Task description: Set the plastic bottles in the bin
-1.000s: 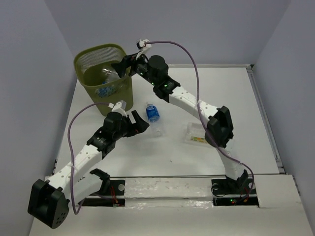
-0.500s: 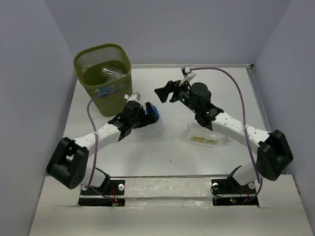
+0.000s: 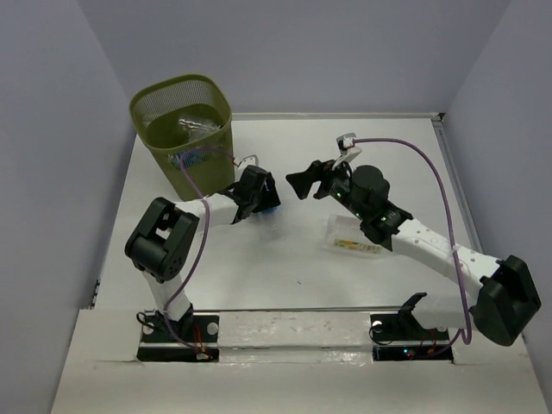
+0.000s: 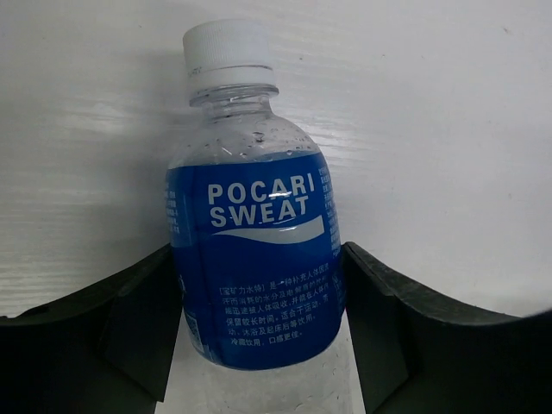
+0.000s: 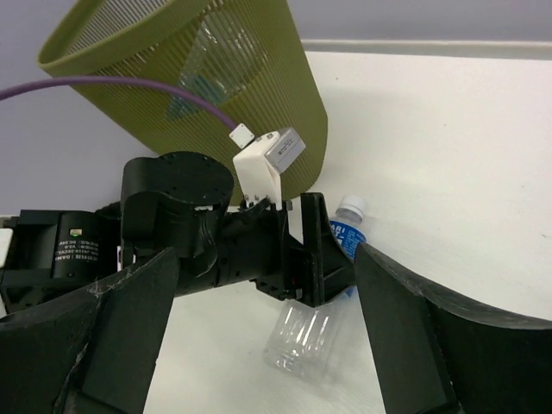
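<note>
Left end effector (image 3: 264,196): stood spread, flanking blue-label bottle (image 4: 252,224) on bench (image 3: 388,155).
Right end effector (image 3: 302,178): hung spread, empty.
Bin (image 5: 285,95): sat beyond both.

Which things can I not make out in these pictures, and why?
Top external: the left gripper covers most of the blue-label bottle.
Left wrist: the lower edge cuts off that bottle's base; whether the fingers press it is unclear.
Top external: overlap hides how many bottles lie in the bin.
Top external: the flat bottle has a label too small to read.
</note>
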